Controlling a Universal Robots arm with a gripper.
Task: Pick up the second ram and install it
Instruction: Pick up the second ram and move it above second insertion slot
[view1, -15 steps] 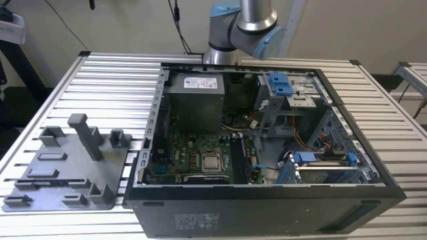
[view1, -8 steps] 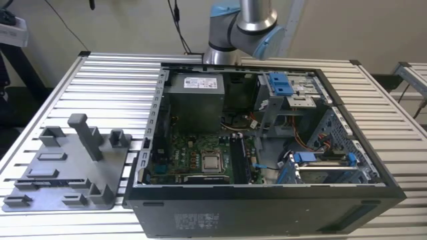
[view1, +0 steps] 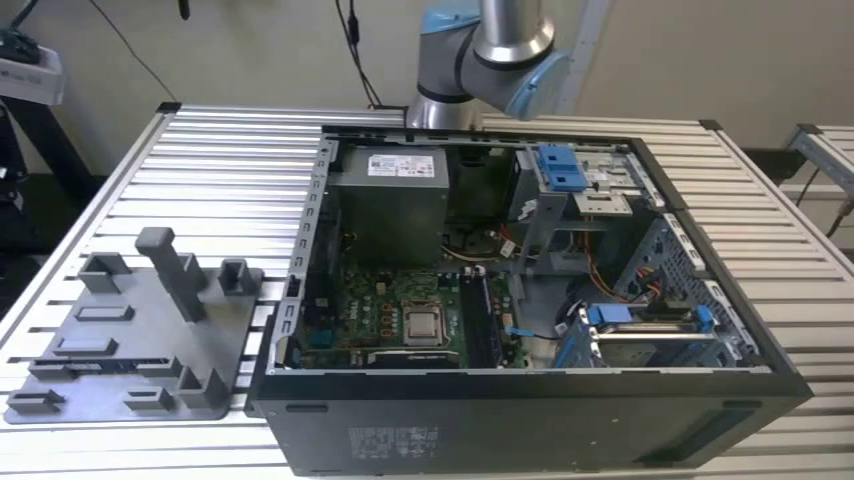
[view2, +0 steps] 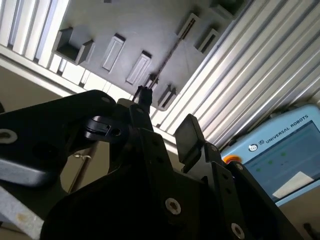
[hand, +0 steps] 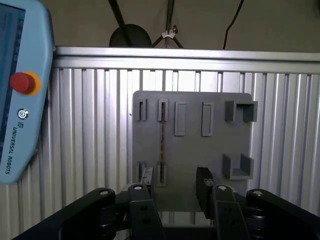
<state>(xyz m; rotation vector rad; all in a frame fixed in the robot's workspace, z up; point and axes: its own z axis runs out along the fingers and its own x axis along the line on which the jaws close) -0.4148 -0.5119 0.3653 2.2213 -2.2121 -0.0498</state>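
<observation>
- The second ram (hand: 161, 137) stands on its long edge in the grey plastic tray (hand: 192, 150), so it appears in both wrist views as a thin dark line (view2: 167, 52) running between two pairs of small slots.
- The gripper (hand: 176, 175) is part open, with nothing between its black fingers (hand: 204, 182); it hangs clear of the tray and does not touch the ram.
- In the exterior view the tray (view1: 134, 330), with its upright posts, lies on the slatted aluminium table (view1: 214, 170) at that view's left, just beside the open computer case (view1: 534, 400).
- Inside the case the green motherboard (view1: 360, 310) carries a silver square chip (view1: 424, 325).
- A pale blue teach pendant (hand: 20, 100) with a red button lies on the table, near the tray.
</observation>
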